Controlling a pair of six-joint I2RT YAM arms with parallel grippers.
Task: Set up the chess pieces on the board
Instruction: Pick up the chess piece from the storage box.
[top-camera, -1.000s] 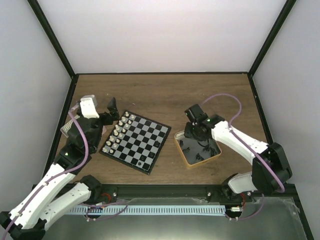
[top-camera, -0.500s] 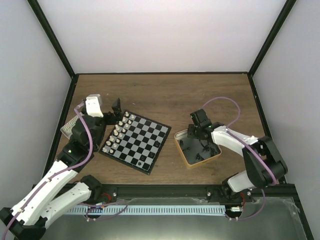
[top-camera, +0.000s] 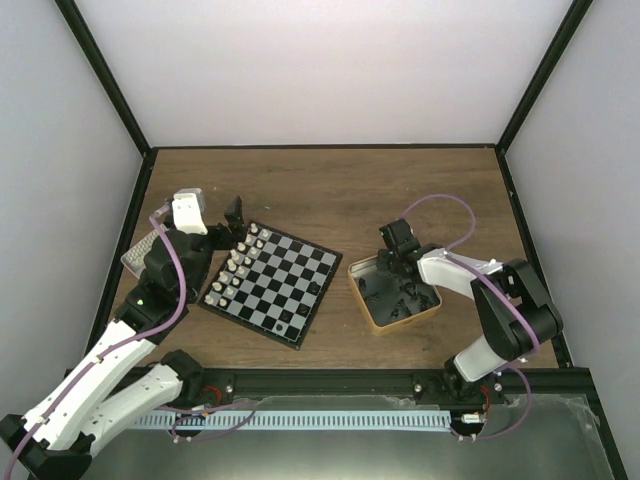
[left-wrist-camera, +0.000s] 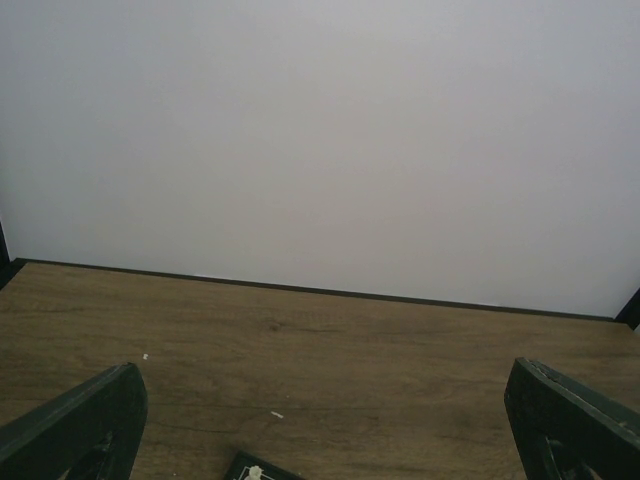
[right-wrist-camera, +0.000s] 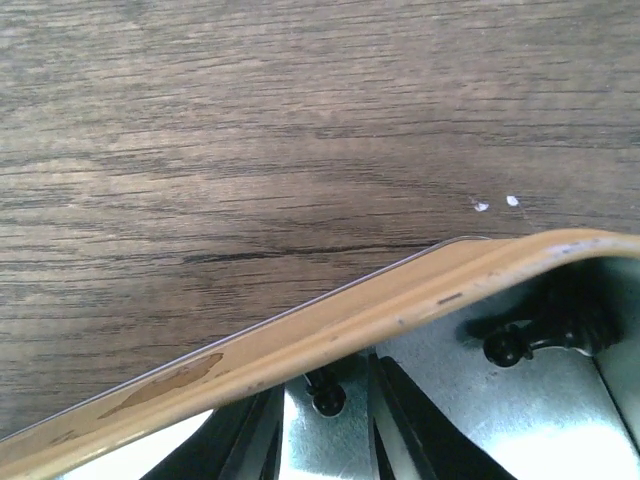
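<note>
The board (top-camera: 285, 275) is checked in black and pale grey. Cream-white pieces (top-camera: 240, 262) and glossy black pieces (right-wrist-camera: 520, 340) are seen; the tin (right-wrist-camera: 300, 335) is gold-rimmed, the counter (top-camera: 330, 190) brown wood-grained.

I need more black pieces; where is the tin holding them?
In the top view, the gold-rimmed tin sits right of the board, with the right gripper inside it.

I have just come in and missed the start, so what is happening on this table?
Two robot arms are setting up a small chessboard. The cream pieces stand in two rows along its left side, and only a few black pieces are on it. The right hand reaches into the gold-rimmed tin, where other black pieces lie. Its fingers stand either side of one small black piece, not yet gripping it. The left hand hovers open and empty beside the board's far-left corner.
</note>
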